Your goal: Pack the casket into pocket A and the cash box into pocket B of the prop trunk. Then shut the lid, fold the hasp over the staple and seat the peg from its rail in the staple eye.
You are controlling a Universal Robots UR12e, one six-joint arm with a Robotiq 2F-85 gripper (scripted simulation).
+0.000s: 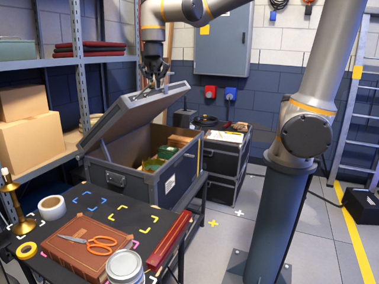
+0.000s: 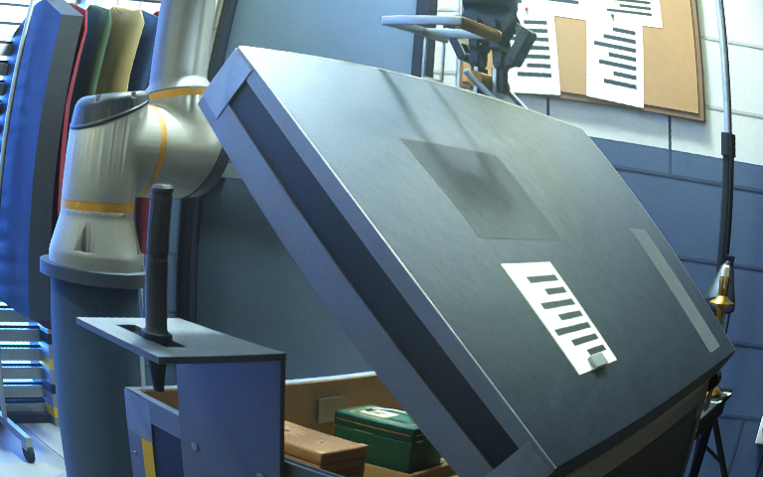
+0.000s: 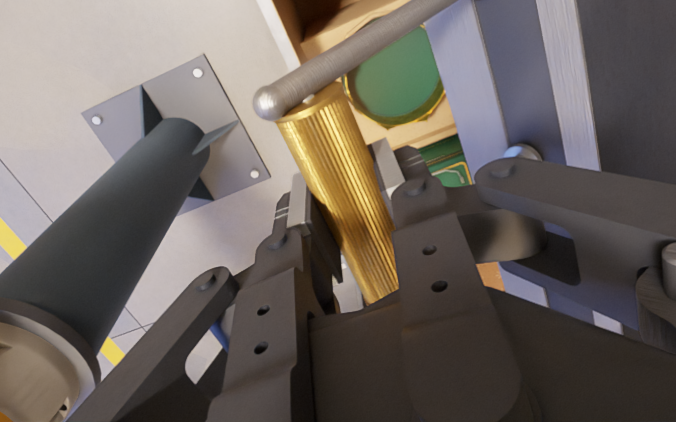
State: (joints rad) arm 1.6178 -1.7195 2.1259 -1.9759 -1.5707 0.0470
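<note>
The brown casket [image 1: 178, 140] and the green cash box [image 1: 167, 151] sit inside the prop trunk [image 1: 144, 165], partly hidden by its walls and by the half-lowered lid [image 1: 131, 111]. My gripper [image 1: 154, 80] is at the lid's front edge, and the wrist camera shows its fingers clamped on the ribbed brass lid handle [image 3: 340, 200], which hangs from a grey bar [image 3: 345, 52]. The hasp [image 2: 433, 25] sticks out from the lid's edge beside the gripper. The black peg [image 2: 157, 264] stands upright in its rail [image 2: 180, 337] behind the trunk.
A stack of black flight cases [image 1: 228, 159] with a clipboard stands right of the trunk. The arm's own pedestal [image 1: 275, 198] rises in front. The near table holds a book with scissors [image 1: 87, 243], tape rolls, a tin and a candlestick [image 1: 15, 204]. Shelving stands to the left.
</note>
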